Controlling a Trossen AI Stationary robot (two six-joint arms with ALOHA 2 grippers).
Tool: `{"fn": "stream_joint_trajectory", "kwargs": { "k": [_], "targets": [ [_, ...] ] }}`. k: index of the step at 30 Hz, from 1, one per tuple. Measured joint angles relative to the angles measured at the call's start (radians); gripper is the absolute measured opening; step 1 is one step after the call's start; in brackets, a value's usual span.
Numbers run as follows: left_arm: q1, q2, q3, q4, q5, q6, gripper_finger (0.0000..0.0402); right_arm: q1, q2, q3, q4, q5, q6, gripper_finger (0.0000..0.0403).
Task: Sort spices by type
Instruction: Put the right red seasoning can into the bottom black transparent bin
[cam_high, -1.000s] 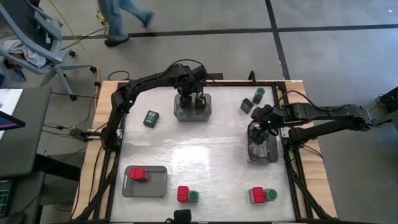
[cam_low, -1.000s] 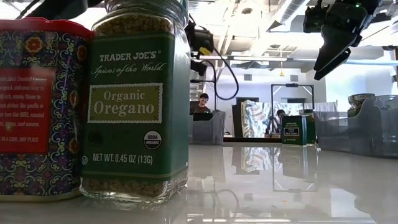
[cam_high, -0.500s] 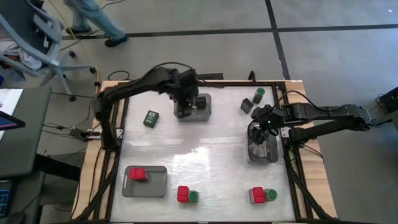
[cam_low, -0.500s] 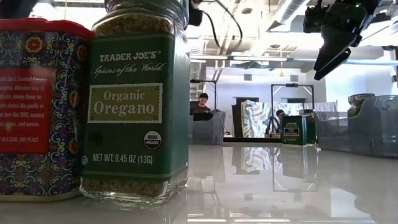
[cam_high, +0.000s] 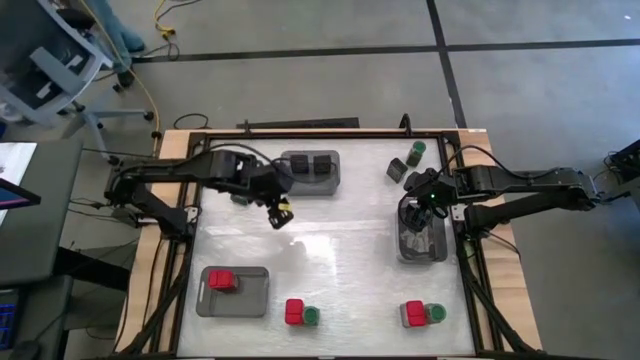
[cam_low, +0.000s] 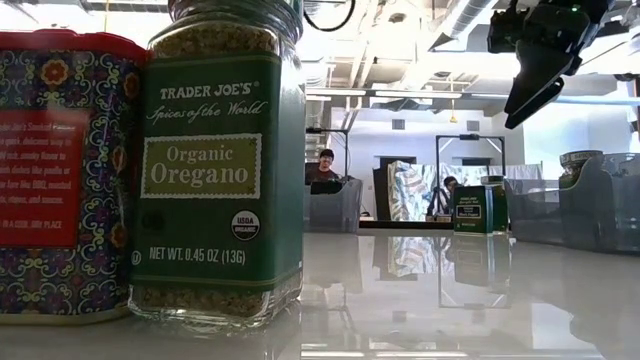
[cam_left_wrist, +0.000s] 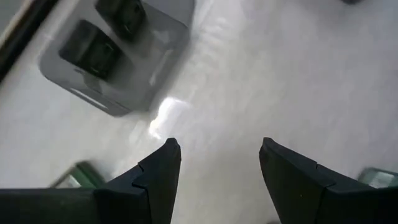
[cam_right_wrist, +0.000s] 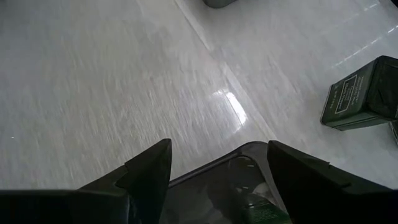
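Left gripper (cam_high: 281, 217) empty, fingers spread, between picks; right gripper (cam_high: 421, 203) spread too, hanging over the right tray (cam_high: 424, 250).

Two black cubes (cam_high: 313, 165) sit in the top tray (cam_high: 311, 186); next, I judge, the green one (cam_high: 242, 190) beside the left arm.

We read "Trader Joe's Spices of the World Organic Oregano, USDA Organic, NET WT. 0.45 OZ (13G)" on the green jar (cam_low: 222, 160).

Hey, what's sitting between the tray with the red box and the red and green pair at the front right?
Another red box with a green-lidded jar beside it, in the high view.
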Motion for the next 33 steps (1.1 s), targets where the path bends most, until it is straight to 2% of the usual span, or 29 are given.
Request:
{"fn": "stream_joint_trajectory", "kwargs": {
  "k": [6,11,15,20,24,29,33],
  "targets": [
    [-0.024,0.016,0.000,0.066,-0.003,0.058,0.0210,0.000,0.000,0.000,0.000,0.000,0.000,0.0291],
    [-0.023,0.031,-0.001,0.073,-0.007,0.046,0.0217,0.000,0.000,0.000,0.005,0.000,0.000,0.0291],
    [-0.023,0.029,-0.001,0.066,-0.017,0.044,0.0248,0.000,0.000,0.000,0.018,0.000,0.000,0.0291],
    [-0.038,0.030,-0.001,0.058,-0.108,0.028,0.0316,0.000,0.000,0.000,0.027,0.000,0.000,0.0291],
    [-0.039,0.030,-0.001,0.059,-0.131,0.020,0.0360,0.000,0.000,0.000,0.025,0.000,0.010,0.0291],
    [-0.039,0.030,-0.001,0.054,-0.130,0.018,0.0372,0.000,0.000,0.002,0.019,0.000,0.125,0.0291],
    [-0.044,0.030,-0.002,0.010,-0.132,0.044,0.0373,0.027,0.008,0.055,-0.009,0.002,0.208,0.0290]
  ]
}}
